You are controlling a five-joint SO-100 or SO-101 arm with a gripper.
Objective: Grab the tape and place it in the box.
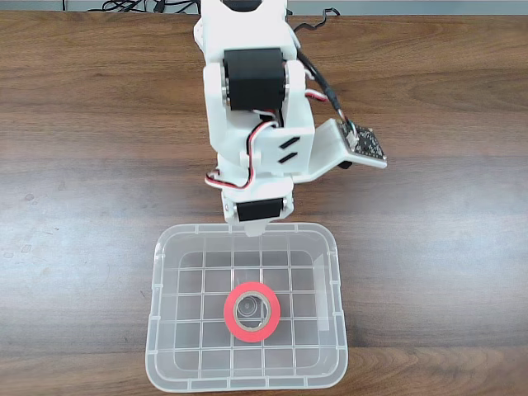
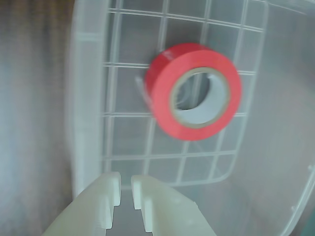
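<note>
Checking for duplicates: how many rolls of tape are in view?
1. The small red-orange roll of tape lies flat on the grid bottom of the clear plastic rectangular box, near its centre. Nothing suggests another is hidden.

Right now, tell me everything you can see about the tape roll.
The tape is a small bright red-orange roll with a grey-beige inner core ring. It lies flat on the grid-patterned bottom of the clear plastic box, near its middle, hole facing up, apart from every wall. The wrist view shows its smooth, glossy side band and the grid visible through the hole. Nothing grips it: the gripper sits clear of it with its fingers fully shut.
</note>
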